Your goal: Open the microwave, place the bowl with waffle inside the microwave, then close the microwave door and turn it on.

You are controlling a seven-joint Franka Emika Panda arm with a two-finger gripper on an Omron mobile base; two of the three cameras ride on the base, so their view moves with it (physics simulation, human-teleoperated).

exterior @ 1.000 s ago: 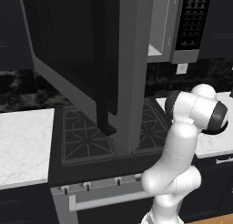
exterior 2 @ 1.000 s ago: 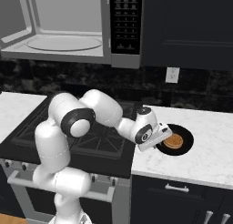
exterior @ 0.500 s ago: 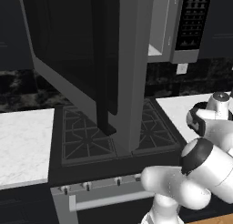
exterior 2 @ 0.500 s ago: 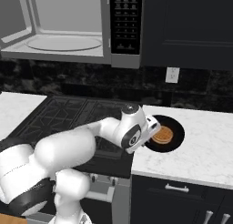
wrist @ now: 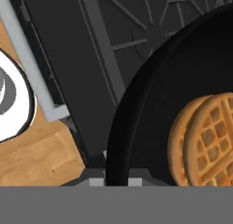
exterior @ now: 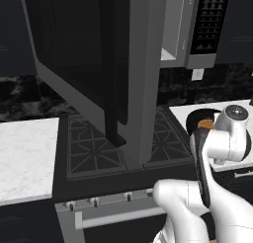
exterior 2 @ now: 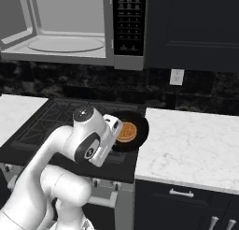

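Bowl (exterior 2: pixel 131 130) with the waffle (exterior 2: pixel 126 132) sits at the centre of the right base view, apparently lifted above the stove (exterior 2: pixel 51 126), its rim running between the gripper's (exterior 2: pixel 113 132) fingers, which look clenched on it, probably so it can be carried level. Up in the upper left of that frame the microwave (exterior 2: pixel 79 30) gapes, its turntable bare. Filling the upper middle of the left base view, the microwave door (exterior: pixel 99 64) hangs swung wide, leaving the way in clear.
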